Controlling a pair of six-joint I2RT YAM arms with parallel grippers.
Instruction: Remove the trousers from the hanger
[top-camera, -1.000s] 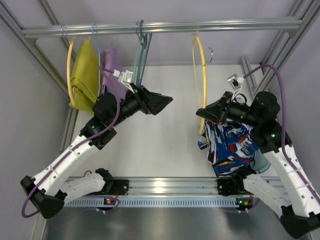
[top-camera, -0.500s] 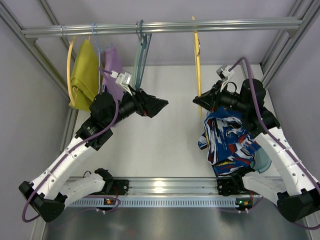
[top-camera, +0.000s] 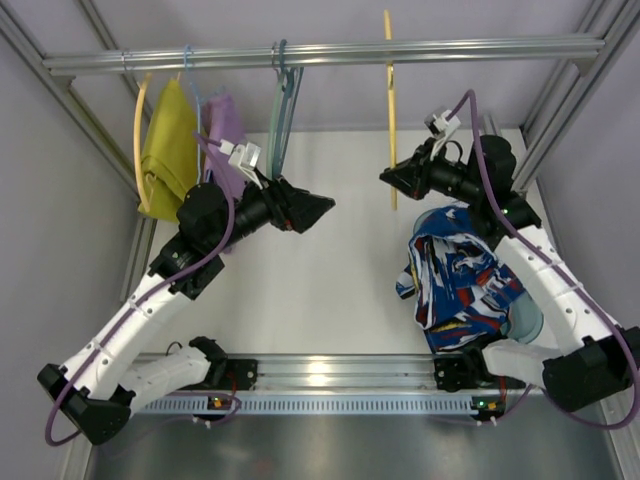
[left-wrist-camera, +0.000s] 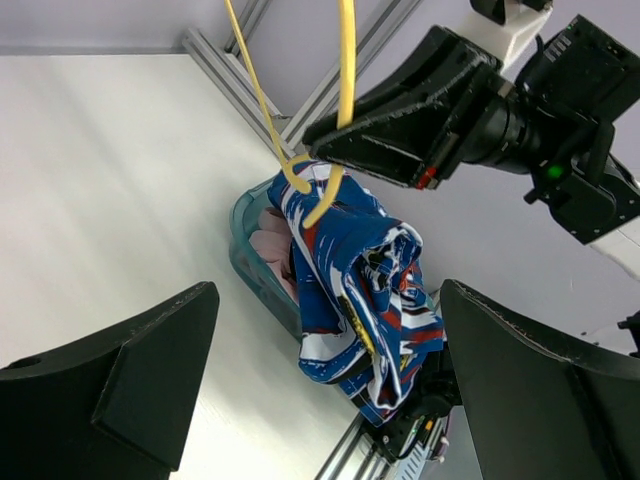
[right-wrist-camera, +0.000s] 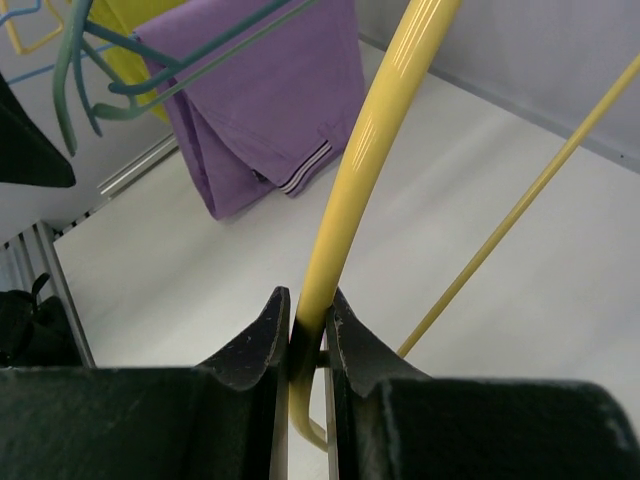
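The thin yellow hanger (top-camera: 391, 110) stands edge-on and crosses the rail in the top view. My right gripper (top-camera: 388, 180) is shut on its lower end, the yellow bar (right-wrist-camera: 370, 170) pinched between the two black fingers (right-wrist-camera: 258, 335). The printed blue, white and red trousers (top-camera: 455, 280) lie heaped on a teal basket (top-camera: 527, 322) under my right arm, apart from the hanger in the top view. In the left wrist view the trousers (left-wrist-camera: 355, 290) hang over the basket's side, just below the hanger's lower corner (left-wrist-camera: 312, 195). My left gripper (top-camera: 325, 208) stands open and empty at mid-table.
A metal rail (top-camera: 320, 55) runs across the back. On it hang a mustard garment (top-camera: 168, 150) on a yellow hanger, a purple garment (top-camera: 228, 135) and two bare teal-grey hangers (top-camera: 282, 100). Frame posts stand at both sides.
My right gripper has carried the hanger back toward the rail, away from the trousers, which stay on the basket. The left arm has barely moved.
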